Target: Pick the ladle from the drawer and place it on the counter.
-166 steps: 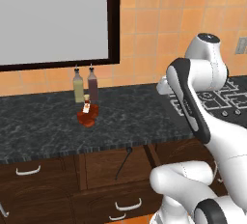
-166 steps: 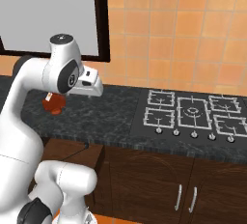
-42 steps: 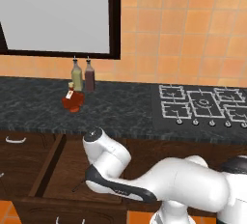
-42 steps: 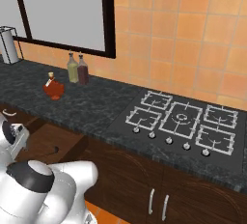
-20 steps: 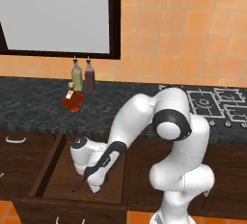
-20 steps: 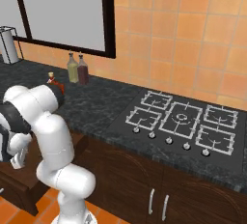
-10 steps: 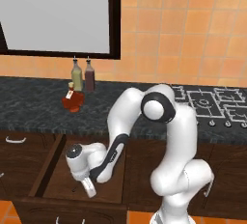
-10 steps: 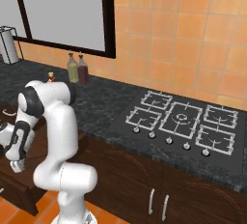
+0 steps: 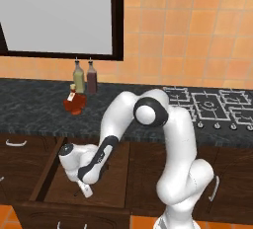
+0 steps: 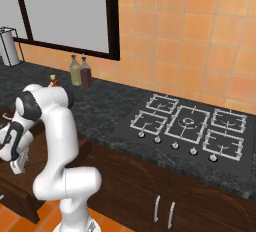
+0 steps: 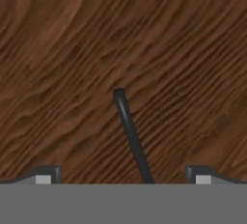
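Observation:
In the hand view the ladle (image 11: 131,136) shows as a thin black handle lying on the brown wooden floor of the drawer (image 11: 72,49); its bowl is out of frame. My gripper (image 11: 123,175) is open, pointing straight down, with the handle running between its wide-apart fingertips (image 11: 46,175) and touching neither. From the left base view the arm bends down into the pulled-out drawer (image 9: 116,183), with the gripper (image 9: 85,189) close over its floor near the front. The right base view has the gripper (image 10: 17,167) at the far left. The dark speckled counter (image 9: 34,112) runs above the drawer.
Two bottles (image 9: 85,77) and a red flask (image 9: 74,102) stand on the counter by the wall. A stove top (image 10: 187,123) with silver grates lies to the right. A white paper towel roll stands at the counter's far left. Closed cabinets with curved handles flank the drawer.
The hand has swung left and moved slightly up and back, away from the drawer's front. Its fingers have stayed wide apart.

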Robot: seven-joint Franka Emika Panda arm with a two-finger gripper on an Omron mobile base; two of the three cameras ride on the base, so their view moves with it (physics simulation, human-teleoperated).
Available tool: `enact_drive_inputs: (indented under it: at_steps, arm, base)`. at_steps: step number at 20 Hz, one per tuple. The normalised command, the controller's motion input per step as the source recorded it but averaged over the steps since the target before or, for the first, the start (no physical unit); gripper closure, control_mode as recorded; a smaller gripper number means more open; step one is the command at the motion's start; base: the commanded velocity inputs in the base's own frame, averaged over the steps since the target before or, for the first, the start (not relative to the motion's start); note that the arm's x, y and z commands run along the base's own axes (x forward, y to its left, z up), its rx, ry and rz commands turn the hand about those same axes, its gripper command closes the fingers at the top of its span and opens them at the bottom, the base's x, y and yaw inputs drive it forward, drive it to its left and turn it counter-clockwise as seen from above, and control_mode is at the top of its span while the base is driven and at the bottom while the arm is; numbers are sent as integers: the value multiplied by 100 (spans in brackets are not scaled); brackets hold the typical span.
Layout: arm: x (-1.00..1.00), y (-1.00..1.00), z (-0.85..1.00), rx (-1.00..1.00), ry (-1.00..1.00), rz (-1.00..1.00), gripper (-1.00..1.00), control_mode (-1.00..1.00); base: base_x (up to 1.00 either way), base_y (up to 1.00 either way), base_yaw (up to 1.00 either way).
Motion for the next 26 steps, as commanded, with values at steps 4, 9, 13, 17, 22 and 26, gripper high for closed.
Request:
enact_drive_inputs:
  at_steps: [4,9,13,17,22,26]
  arm:
    - [11,0,-32,-7,1,3,-100,-100]
    - [11,0,-55,-9,5,3,100,-100]
    - [1,0,-73,-14,12,3,100,-100]
    - [-19,0,-39,-7,2,4,100,-100]
    - [-57,-5,60,1,-31,0,100,-100]
    - [-84,-53,100,11,-41,-11,100,-100]
  base:
    - [0,0,0]
    - [0,0,0]
    - [0,0,0]
    - [0,0,0]
    - [0,0,0]
    - [0,0,0]
